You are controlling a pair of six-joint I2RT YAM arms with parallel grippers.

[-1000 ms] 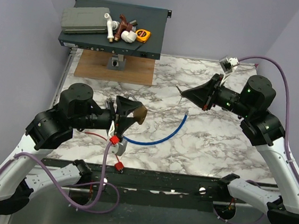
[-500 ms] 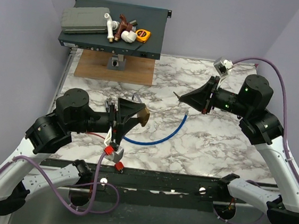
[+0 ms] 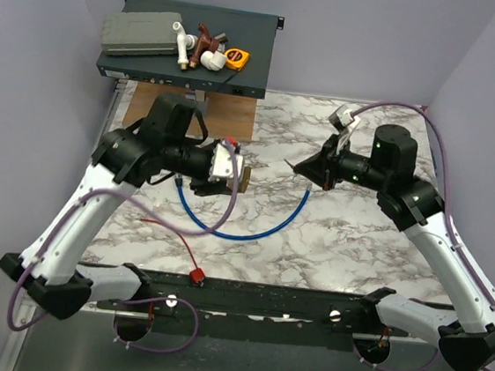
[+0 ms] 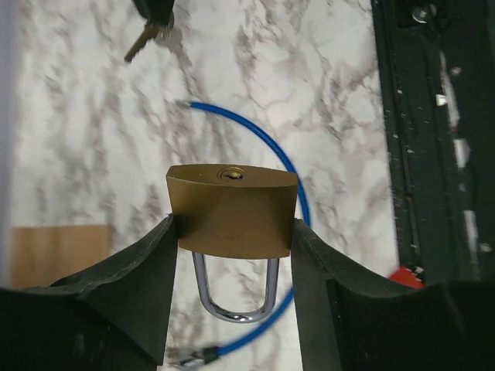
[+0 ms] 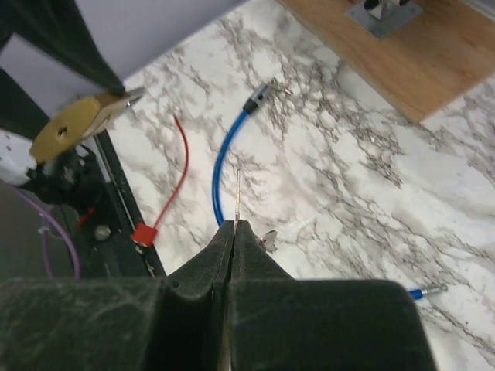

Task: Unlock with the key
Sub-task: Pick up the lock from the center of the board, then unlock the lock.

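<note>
Overhead and wrist views of two robot arms above a marbled desk point(image 3: 357, 241). Right gripper point(image 5: 234, 226) pinched fully together on the key point(image 4: 143, 42), raised in the air over the middle of the desk, apart from the brass padlock point(image 4: 232, 212) and aimed roughly toward it. Left gripper point(image 4: 233, 232) about half spread, jaws clamped on opposite sides of the padlock body, lifted off the desk with the keyhole point(image 4: 230, 175) facing outward and the silver shackle point(image 4: 232, 309) tucked back between the fingers, seemingly latched.

Likely handling of the key: tiny, light, rigid metal, thin and slick, prone to twisting in a pinch. Best taken by the flat head, leaving the blade free; apparently held that way here, with a thin blade edge showing past the fingertips in the right wrist view. Beside those fingertips, a second small metal piece, perhaps another key on the same ring, too blurred to tell.

Blue cable lock point(image 3: 252, 230) curving across the desk beneath both arms. Thin red cord point(image 3: 176, 236) with a small red tag point(image 3: 194, 276) lying near the front edge, in neither gripper.

No legible brand, label or writing on padlock, key or tag
</note>
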